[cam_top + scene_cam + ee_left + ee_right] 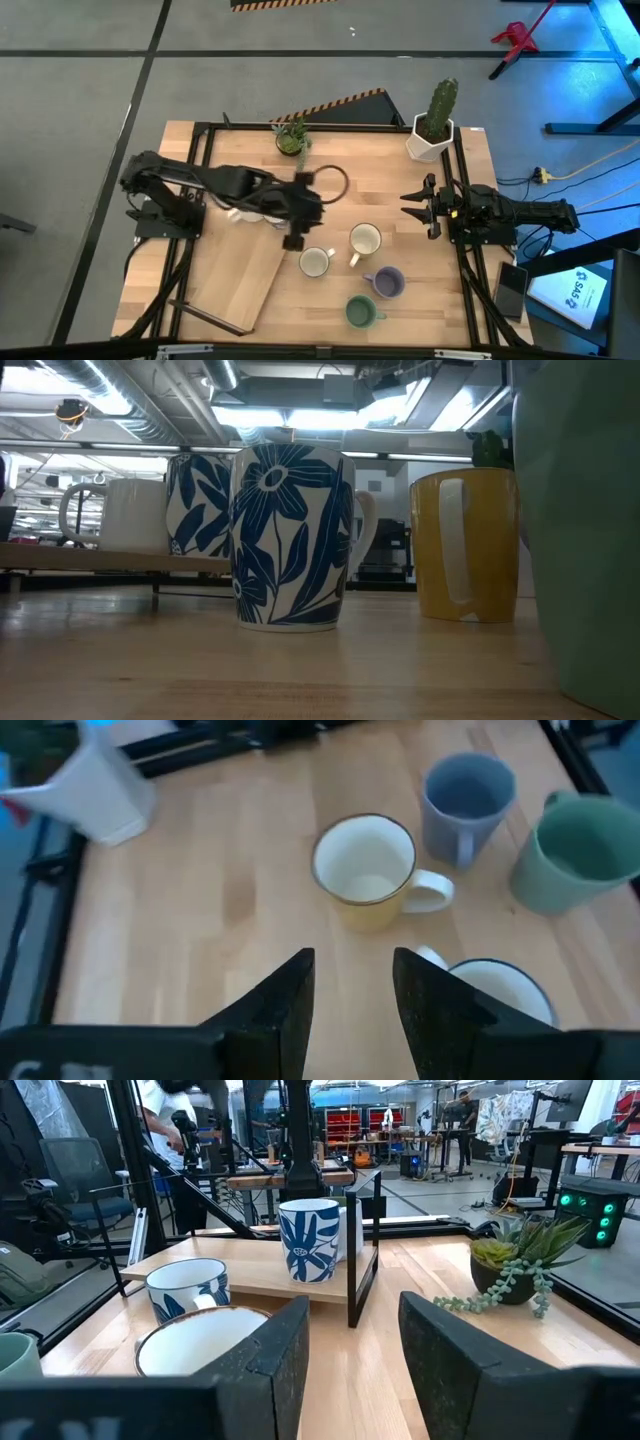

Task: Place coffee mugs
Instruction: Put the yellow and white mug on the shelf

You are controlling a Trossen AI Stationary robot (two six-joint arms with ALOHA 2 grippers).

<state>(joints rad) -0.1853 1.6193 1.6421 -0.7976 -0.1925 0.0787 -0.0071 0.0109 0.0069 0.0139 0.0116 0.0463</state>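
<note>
Four mugs stand upright on the table: a white blue-flowered one point(316, 262), a yellow one point(365, 240), a lavender one point(386, 282) and a green one point(362, 313). On the raised wooden tray point(235, 275) stand another blue-flowered mug point(310, 1240) and a white mug point(110, 515), mostly hidden under the left arm in the high view. My left gripper point(352, 990) is open, hovering at the tray's right end just short of the yellow mug point(365, 870). My right gripper point(352, 1350) is open at the table's right side point(412, 205), pointing toward the mugs.
A white hexagonal cactus pot point(432, 135) stands at the far right corner and a small green potted plant point(292, 138) at the far edge. A black frame borders the table. Bare wood lies between the yellow mug and my right gripper.
</note>
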